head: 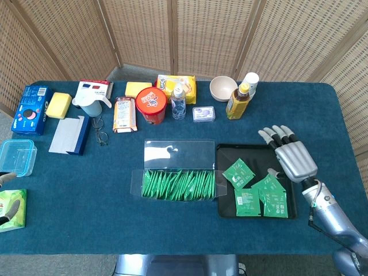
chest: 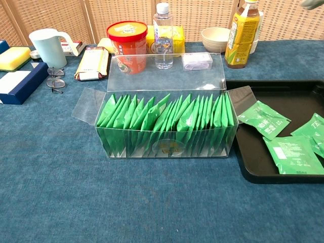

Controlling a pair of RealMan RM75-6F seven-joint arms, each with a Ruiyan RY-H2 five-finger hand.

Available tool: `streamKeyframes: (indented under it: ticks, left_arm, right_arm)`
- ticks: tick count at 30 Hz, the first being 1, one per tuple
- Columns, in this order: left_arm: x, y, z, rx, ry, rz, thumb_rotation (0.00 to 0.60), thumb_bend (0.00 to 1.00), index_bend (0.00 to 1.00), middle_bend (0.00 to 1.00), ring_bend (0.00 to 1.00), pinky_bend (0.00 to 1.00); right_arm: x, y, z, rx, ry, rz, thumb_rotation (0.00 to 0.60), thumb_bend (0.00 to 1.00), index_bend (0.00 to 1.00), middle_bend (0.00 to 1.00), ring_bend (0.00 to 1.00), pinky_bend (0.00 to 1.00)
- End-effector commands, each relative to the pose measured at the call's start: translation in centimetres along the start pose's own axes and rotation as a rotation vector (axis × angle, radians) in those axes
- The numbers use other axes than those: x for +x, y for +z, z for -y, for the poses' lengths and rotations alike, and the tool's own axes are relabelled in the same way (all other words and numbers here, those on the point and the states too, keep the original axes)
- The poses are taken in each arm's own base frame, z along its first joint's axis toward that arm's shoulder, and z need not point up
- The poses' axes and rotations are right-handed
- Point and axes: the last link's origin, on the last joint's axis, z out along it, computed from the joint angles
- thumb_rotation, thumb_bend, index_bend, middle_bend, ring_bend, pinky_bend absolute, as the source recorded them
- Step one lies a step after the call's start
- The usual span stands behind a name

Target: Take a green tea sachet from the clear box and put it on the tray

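Blue table (head: 86, 190): one tray (head: 227, 152) holding perhaps four sachets (head: 238, 173).

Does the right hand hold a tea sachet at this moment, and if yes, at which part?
No. The right hand is open and holds nothing; it sits at the right edge of the tray. The nearest sachet lies flat on the tray, apart from the hand.

A staged test room: blue-clothed table (head: 172, 224) of assorted groceries (snacks, drinks) before wicker screens (head: 172, 34)
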Motion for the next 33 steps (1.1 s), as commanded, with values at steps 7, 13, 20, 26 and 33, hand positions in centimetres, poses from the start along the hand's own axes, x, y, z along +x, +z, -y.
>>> streamKeyframes:
  ticks: [7,13,20,26,33]
  left_arm:
    - [-1.5,-1.4,0.6,0.041,-0.011,0.057,0.600,0.31,0.25,0.25,0.20,0.30]
    - [-3.0,-2.6,0.8,0.067,-0.024,0.097,0.600,0.31,0.25,0.25,0.20,0.30]
    - [-4.6,-3.6,1.0,0.092,-0.022,0.124,0.600,0.31,0.26,0.25,0.21,0.30]
    - [-5.5,-4.0,0.9,0.096,-0.027,0.121,0.600,0.31,0.26,0.25,0.21,0.30]
    - [-5.2,-4.1,1.1,0.101,-0.039,0.093,0.600,0.31,0.26,0.25,0.21,0.30]
  right_arm:
    - [-0.6,-3.8,-1.4,-0.176,0.011,-0.029,0.600,0.27,0.03,0.04,0.00,0.00]
    - [-1.6,-6.7,-2.0,-0.264,0.024,-0.032,0.600,0.27,0.07,0.07,0.00,0.00]
    - [-3.3,-10.4,-2.5,-0.355,0.017,-0.017,0.600,0.27,0.12,0.09,0.00,0.00]
    - [-4.2,-12.7,-2.5,-0.406,0.027,-0.036,0.599,0.27,0.12,0.09,0.00,0.00]
    - [-4.4,-14.1,-2.4,-0.434,0.036,-0.060,0.600,0.27,0.12,0.09,0.00,0.00]
